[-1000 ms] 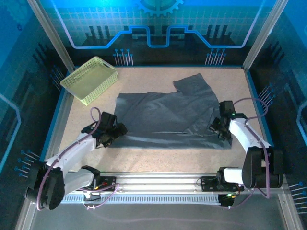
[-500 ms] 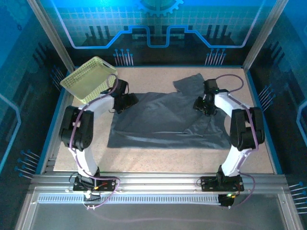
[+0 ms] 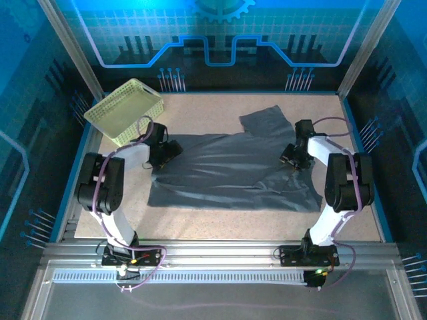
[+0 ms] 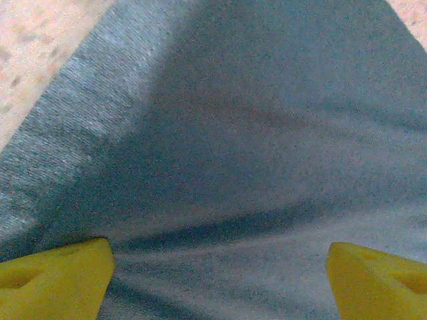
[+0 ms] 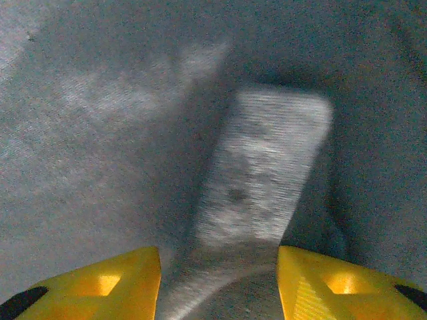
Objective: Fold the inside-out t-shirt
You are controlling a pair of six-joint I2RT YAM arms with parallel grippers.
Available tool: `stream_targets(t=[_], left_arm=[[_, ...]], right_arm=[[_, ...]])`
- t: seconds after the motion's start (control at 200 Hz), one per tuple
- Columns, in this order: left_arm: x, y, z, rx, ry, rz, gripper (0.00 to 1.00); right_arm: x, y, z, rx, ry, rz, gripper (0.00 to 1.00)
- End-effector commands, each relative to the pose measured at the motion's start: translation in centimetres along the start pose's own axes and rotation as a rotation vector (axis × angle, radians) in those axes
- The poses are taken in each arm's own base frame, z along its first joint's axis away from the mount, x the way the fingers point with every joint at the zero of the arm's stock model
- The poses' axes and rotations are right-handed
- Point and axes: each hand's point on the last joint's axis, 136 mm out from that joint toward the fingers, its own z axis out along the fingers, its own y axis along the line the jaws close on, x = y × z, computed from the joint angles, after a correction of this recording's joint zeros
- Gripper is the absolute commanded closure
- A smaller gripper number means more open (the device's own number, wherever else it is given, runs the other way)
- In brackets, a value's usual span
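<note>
1. Both arms had swung, within the last second, from the near edge of the dark slate-grey, wrinkly fabric t-shirt [image 3: 227,170] to its far side. In the last half second the left hand [image 3: 165,152] had drawn a little nearer and leftward, and the right hand [image 3: 292,159] a little nearer and rightward.
2. The speckled beige counter [image 3: 220,223], edged in blue, carried everything.
3. The t-shirt lay spread flat across the middle of the counter, wider than it was deep. One flap reached toward the far right.
4. The pale yellow-green plastic lattice basket [image 3: 123,110] sat at the far left corner of the counter, near the shirt's far left corner. The left arm hid whether the two touched.
5. The left hand was low over the shirt's far left corner. In the left wrist view its yellow fingertips [image 4: 57,277] stood wide apart and held nothing. Grey cloth lay beneath them, with the shirt's edge and a sliver of counter at the upper left.
6. The right hand was down on the right part of the shirt, just near of the flap. In the right wrist view its yellow fingers [image 5: 100,283] stood partway apart. A pale rectangular patch [image 5: 263,167] of cloth lay ahead, and a band of fabric ran from it down between the fingers. Whether they pinched that band could not be told.
</note>
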Motion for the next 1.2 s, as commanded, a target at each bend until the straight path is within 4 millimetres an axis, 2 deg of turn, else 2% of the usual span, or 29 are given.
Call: stream_targets(t=[0.0, 0.115, 0.24, 0.31, 0.41, 0.575, 0.69, 0.91, 0.985, 1.07, 1.196], left_arm=[[0.3, 1.3, -1.0, -0.049, 0.016, -0.016, 0.14], [-2.7, -2.3, -2.4, 0.012, -0.028, 0.044, 0.13], [-5.5, -5.1, -2.0, 0.035, -0.058, 0.077, 0.13], [-6.5, -6.4, -0.9, 0.057, -0.062, 0.087, 0.13], [-7.5, -7.1, 1.1, 0.053, -0.052, 0.088, 0.13], [-8.1, -6.5, 3.7, 0.025, -0.032, 0.063, 0.15], [-8.7, -5.3, 4.8, -0.001, -0.031, 0.043, 0.15], [-10.1, -2.9, 5.5, -0.029, -0.034, 0.004, 0.15], [-10.6, -2.6, 5.5, -0.029, -0.038, -0.005, 0.15], [-11.2, -3.0, 5.1, -0.024, -0.05, 0.012, 0.15], [-12.2, -4.5, 3.7, 0.004, -0.061, 0.049, 0.15]], right_arm=[[-1.1, 1.9, -2.3, -0.033, -0.064, -0.063, 0.49], [-4.0, 4.7, -4.5, -0.067, -0.143, -0.151, 0.49], [-6.9, 8.0, -4.7, -0.137, -0.162, -0.21, 0.49], [-8.0, 9.3, -3.8, -0.155, -0.145, -0.218, 0.49], [-9.4, 10.9, -2.2, -0.18, -0.133, -0.224, 0.49], [-10.5, 12.6, 0.8, -0.206, -0.07, -0.221, 0.49], [-11.1, 12.2, 2.7, -0.179, -0.042, -0.188, 0.49], [-11.9, 7.5, 5.2, -0.073, -0.001, -0.027, 0.49], [-12.4, 6.8, 5.2, -0.075, -0.007, -0.01, 0.49], [-13.0, 7.5, 4.7, -0.122, -0.029, -0.044, 0.49], [-14.0, 9.8, 2.6, -0.177, -0.083, -0.145, 0.48]])
